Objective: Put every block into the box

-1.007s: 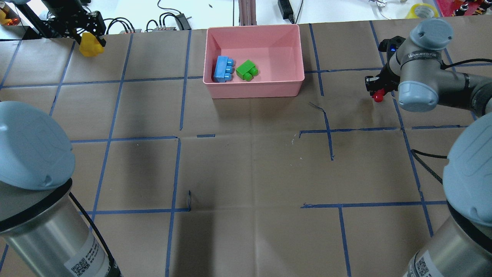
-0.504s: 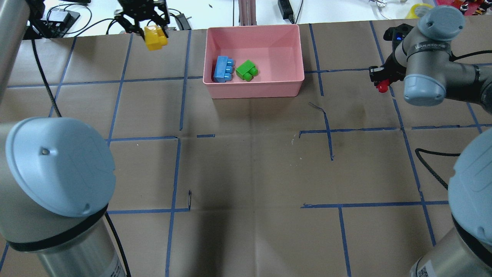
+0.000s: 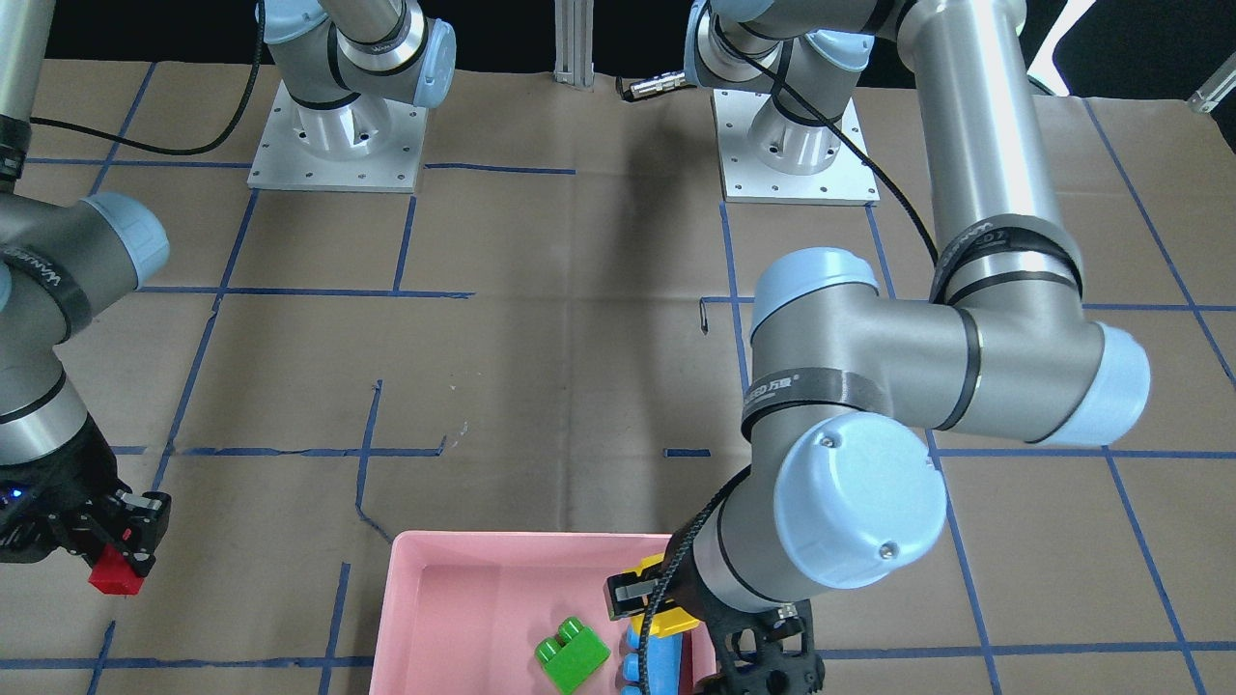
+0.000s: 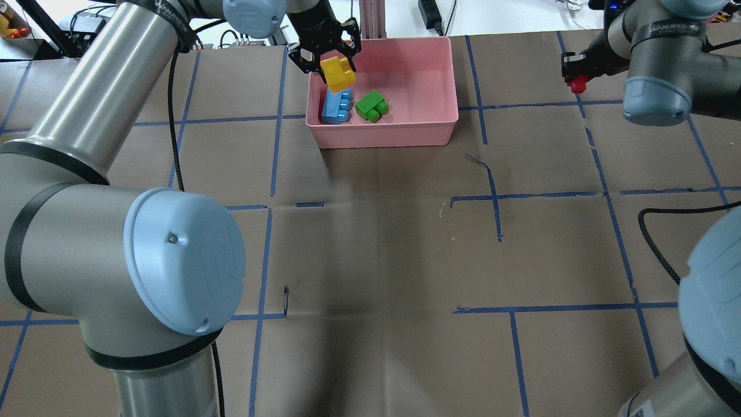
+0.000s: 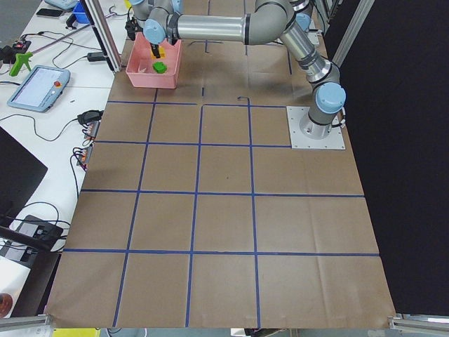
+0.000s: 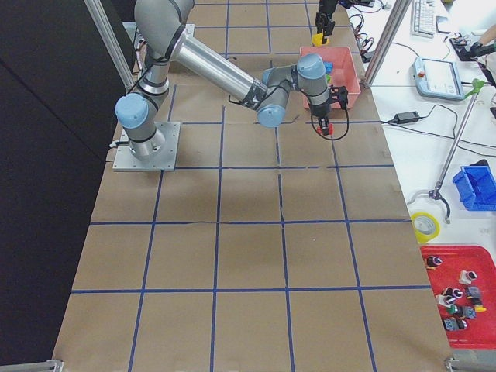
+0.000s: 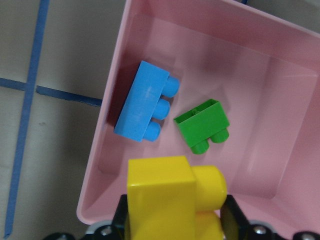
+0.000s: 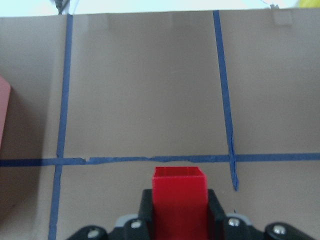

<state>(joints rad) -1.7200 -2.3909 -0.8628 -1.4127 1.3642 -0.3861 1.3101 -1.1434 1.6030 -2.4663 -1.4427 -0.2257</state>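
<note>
The pink box (image 4: 382, 138) stands at the table's far middle. A light-blue brick (image 4: 336, 107) and a green brick (image 4: 371, 106) lie inside it, at its left side. My left gripper (image 4: 334, 68) is shut on the yellow brick (image 4: 338, 73) and holds it above the box's far left corner, over the blue brick. In the left wrist view the yellow brick (image 7: 170, 200) hangs over the inside of the box. My right gripper (image 4: 576, 74) is shut on the red brick (image 4: 577, 87), above the table far to the right of the box. The red brick (image 8: 179, 197) also shows in the right wrist view.
An aluminium post (image 4: 370, 17) rises just behind the box. Cables and adapters (image 4: 431, 14) lie beyond the table's far edge. Blue tape lines (image 4: 492, 197) cross the brown table cover. My left arm's elbow (image 4: 179, 266) looms over the near left.
My left gripper has carried the yellow brick rightward from the far left to above the box's left corner. My right gripper has moved the red brick toward the far edge.
</note>
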